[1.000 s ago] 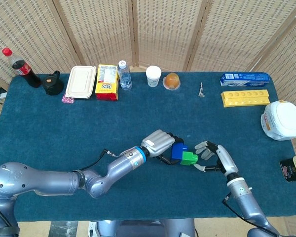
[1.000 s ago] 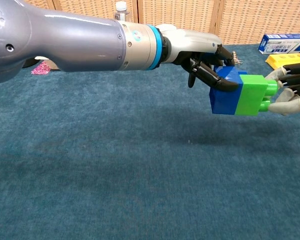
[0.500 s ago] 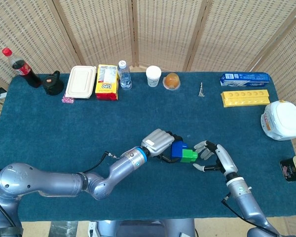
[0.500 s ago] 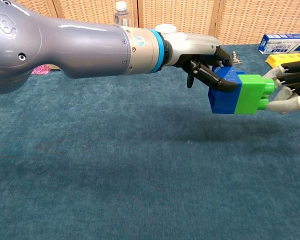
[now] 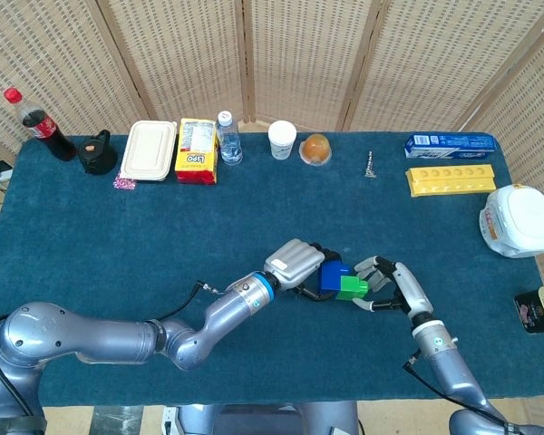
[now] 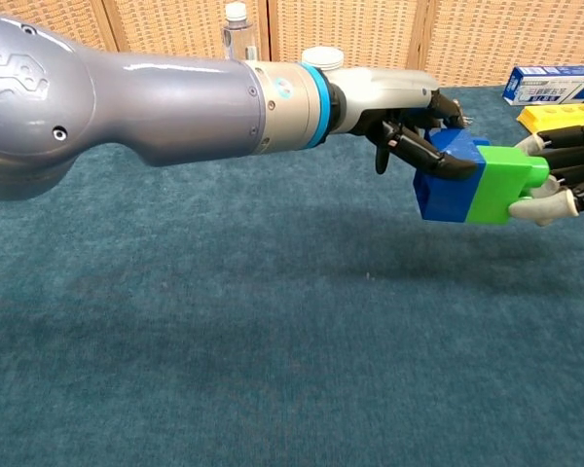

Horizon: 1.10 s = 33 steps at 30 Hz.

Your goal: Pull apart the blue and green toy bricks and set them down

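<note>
Center-right of frame, above the counter (image 6: 224, 370): left hand (image 6: 409, 112) fingers clamp the blue brick (image 6: 446, 185), right hand (image 6: 565, 175) fingers close in on the green brick (image 6: 501, 185). Bricks joined, held off the blue cloth.

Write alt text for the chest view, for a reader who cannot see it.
Two robot hands hold a joined pair of toy bricks above a teal cloth table: the left hand grips the blue toy brick while the right hand closes in on the green toy brick. The bricks are not yet pulled apart.
</note>
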Available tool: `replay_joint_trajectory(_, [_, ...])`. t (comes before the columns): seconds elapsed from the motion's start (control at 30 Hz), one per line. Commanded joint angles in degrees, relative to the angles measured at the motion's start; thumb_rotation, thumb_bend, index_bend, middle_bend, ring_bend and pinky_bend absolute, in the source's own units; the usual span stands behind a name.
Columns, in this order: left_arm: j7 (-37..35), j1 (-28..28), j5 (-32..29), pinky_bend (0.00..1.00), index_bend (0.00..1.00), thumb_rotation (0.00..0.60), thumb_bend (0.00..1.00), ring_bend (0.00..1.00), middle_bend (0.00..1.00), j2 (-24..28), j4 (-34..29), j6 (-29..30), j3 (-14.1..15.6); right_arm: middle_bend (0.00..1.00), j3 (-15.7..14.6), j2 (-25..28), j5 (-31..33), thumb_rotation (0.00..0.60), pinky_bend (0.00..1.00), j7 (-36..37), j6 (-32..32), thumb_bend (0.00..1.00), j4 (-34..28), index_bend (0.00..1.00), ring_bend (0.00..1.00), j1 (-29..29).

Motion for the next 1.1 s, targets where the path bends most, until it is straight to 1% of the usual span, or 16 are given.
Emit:
replay_joint_trajectory(0.03, [0.0,0.1,0.3,0.45,0.53,0.284,0.49,0.31,0.36,-0.5,0.4,0.3,-0.2,0.44,0.2,-0.1,0.3,0.6,0.45,-0.1,-0.3,0.21,-0.1,0.4,0.5,0.2])
replay_joint_trajectory(0.13, [0.3,0.2,0.8,0.45,0.53,0.284,0.49,0.31,0.36,-0.9,0.8,0.3,-0.1,0.45,0.5,0.0,0.4,0.6,0.45,-0.1,-0.5,0.21,-0.3,0.43,0.5,0.4])
replay_joint_trajectory(0.3, [0.4,0.6,1.8,0.45,0.54,0.283,0.49,0.31,0.36,-1.4,1.2,0.3,0.1,0.49,0.9,0.4,0.5,0.6,0.46,0.7,-0.9,0.21,-1.0,0.5,0.51,0.5])
replay_joint_trajectory(0.57, [-0.2,1.5,3.9,0.44,0.53,0.275,0.49,0.31,0.36,-2.5,2.1,0.9,-0.1,0.5,1.7,1.0,0.1,0.6,0.46,3.2,-2.3,0.21,-1.7,0.51,0.53,0.7])
replay_joint_trajectory(0.73, [-0.5,2.1,5.2,0.44,0.53,0.273,0.49,0.31,0.36,-3.8,3.1,1.6,-0.3,0.53,1.8,0.6,0.4,0.6,0.47,3.0,-2.7,0.22,-1.4,0.53,0.58,1.2])
replay_joint_trajectory(0.87, [-0.7,2.4,5.9,0.44,0.53,0.275,0.49,0.31,0.36,-4.4,3.7,1.4,-0.5,0.59,1.9,0.3,1.0,0.6,0.51,2.8,-2.6,0.23,-1.2,0.58,0.62,1.3])
replay_joint_trajectory(1.1, [-1.0,3.0,6.3,0.44,0.53,0.273,0.49,0.31,0.36,-3.8,3.6,0.9,-1.1,0.65,2.1,0.0,1.8,0.6,0.56,3.2,-2.6,0.25,-0.4,0.64,0.71,1.1])
